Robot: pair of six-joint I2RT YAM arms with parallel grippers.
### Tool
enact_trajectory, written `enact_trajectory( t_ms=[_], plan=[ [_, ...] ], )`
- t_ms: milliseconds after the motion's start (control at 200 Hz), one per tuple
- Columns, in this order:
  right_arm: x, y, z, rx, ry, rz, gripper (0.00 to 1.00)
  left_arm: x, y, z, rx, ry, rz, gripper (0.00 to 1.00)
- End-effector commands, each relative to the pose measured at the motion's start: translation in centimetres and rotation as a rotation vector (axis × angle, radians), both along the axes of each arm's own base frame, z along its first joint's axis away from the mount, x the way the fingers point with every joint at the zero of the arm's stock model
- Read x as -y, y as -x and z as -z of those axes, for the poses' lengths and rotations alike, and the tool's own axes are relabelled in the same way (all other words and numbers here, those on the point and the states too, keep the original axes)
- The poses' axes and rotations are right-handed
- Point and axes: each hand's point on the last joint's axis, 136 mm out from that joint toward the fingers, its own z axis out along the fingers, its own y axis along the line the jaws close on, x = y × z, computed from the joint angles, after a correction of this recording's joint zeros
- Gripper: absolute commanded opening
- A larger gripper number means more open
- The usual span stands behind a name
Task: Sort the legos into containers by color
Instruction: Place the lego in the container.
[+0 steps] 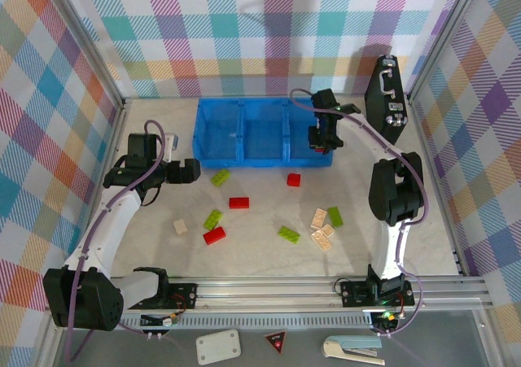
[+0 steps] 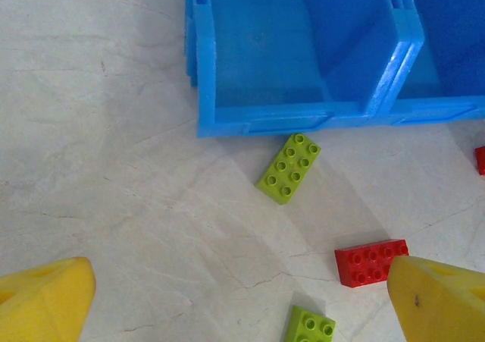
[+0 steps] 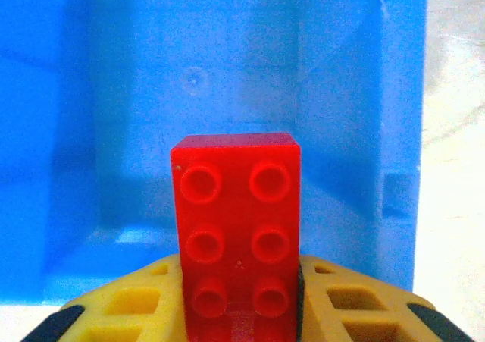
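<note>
The right gripper (image 3: 239,300) clamps a red brick (image 3: 236,221) between its yellow plastic fingers (image 3: 356,304), which have cut-out windows. The jaws are closed against the brick's two long sides. The brick is smooth, glossy moulded plastic, rectangular, with round studs in two rows; three pairs of studs are visible. Its studded face is turned toward the wrist camera. Its long axis runs straight out from the gripper, with the free end pointing into the bin (image 3: 402,92). The bin is bright-blue plastic, long and rectangular, with low walls and dividers forming square compartments. In the top view the gripper and brick hang over the right-end compartment (image 1: 299,139); whether the brick touches the floor cannot be told. The left gripper (image 2: 242,304) has its jaws wide apart with nothing between them, over the table (image 2: 114,175), a pale stone-patterned surface with fine veins. A lime-green brick (image 2: 289,168), two by four studs, lies flat with studs up, just beside the bin's near wall but apart from it, long axis diagonal to that wall. A second red brick (image 2: 370,261) lies flat, one end hidden behind a yellow fingertip. The remaining red, lime-green and beige bricks (image 1: 322,229) lie scattered in front of the bin. A black case (image 1: 385,98) stands against the right wall.
</note>
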Motion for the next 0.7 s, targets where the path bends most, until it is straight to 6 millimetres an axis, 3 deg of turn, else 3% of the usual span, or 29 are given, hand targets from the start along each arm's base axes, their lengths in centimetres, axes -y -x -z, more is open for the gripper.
enact_trajectory(
  t_ms=[0, 210, 450, 700],
  plan=[
    [2.2, 0.2, -0.7, -0.007, 0.08, 0.026, 0.31, 0.2, 0.3, -0.4, 0.022, 0.005, 0.019, 0.99],
    [-1.2, -0.5, -1.4, 0.01, -0.055, -0.105, 0.33, 0.3, 0.4, -0.4, 0.025, 0.006, 0.021, 0.99],
    [-2.5, -2.4, -0.8, 0.009, -0.076, -0.147, 0.33, 0.3, 0.5, -0.4, 0.024, 0.008, 0.021, 0.99],
    [-3.7, -4.6, 1.2, -0.008, -0.101, -0.152, 0.33, 0.3, 0.5, -0.3, 0.023, 0.011, 0.021, 0.99]
  ],
)
